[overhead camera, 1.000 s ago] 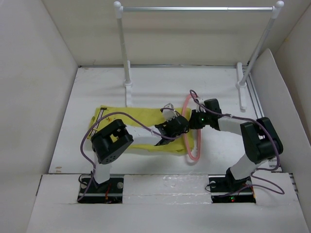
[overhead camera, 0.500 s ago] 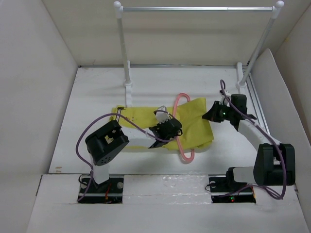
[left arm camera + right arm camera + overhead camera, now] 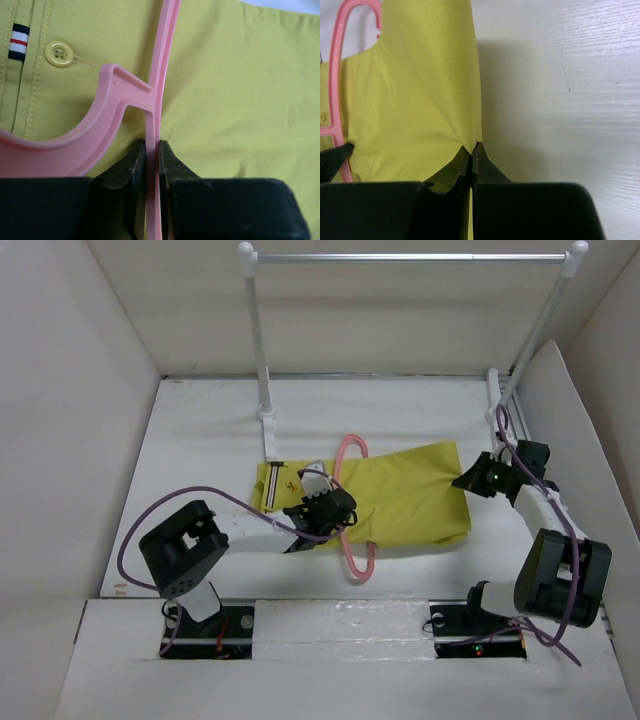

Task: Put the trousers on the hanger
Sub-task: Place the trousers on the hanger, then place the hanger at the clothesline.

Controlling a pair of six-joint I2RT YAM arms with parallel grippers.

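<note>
Trousers [image 3: 405,502], pinched at 3 o'clock by the right tool [image 3: 471,152], want gentle tension while the left tool [image 3: 152,150] clamps the hanger [image 3: 351,558].

hanger [image 3: 117,97] middle hidden under left end effector [image 3: 152,150]; trousers [image 3: 420,100] cut off at wrist-view edges.

Hanger [image 3: 340,458] on trousers [image 3: 405,502], before rack [image 3: 259,350]

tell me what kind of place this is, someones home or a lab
Most likely a robotics lab test cell, not a home: white panel walls box in a white table, a left arm and right arm are bolted at its near edge, and a clothes rack stands at the back.
</note>
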